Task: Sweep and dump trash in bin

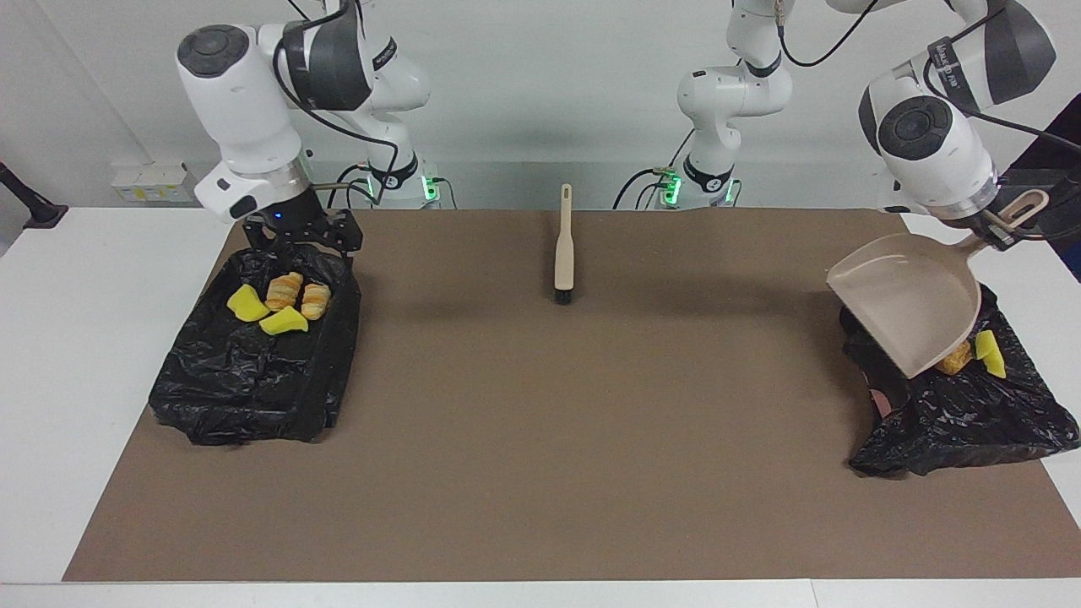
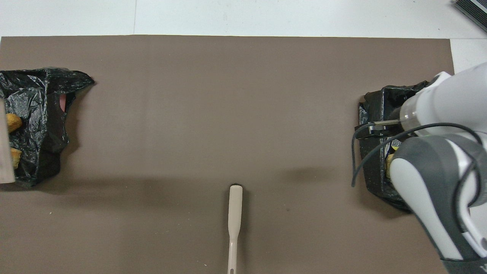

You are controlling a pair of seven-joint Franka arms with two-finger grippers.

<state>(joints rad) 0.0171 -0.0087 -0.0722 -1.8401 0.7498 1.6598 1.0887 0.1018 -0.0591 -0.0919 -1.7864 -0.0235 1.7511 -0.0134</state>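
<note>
Left fingers [image 1: 999, 230] clamp dustpan [image 1: 916, 300] handle over bin [image 1: 971, 414]; right fingers [image 1: 297, 242] seemingly apart.

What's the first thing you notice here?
A big beige dustpan hangs tilted over the black bin at the left arm's end, held by the left pincer. The open right pincer hangs over the other bin, and a brush lies between.

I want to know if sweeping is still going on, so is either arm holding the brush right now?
No, the brush lies alone on the brown mat, while the left gripper holds the dustpan and the right gripper holds nothing.
</note>
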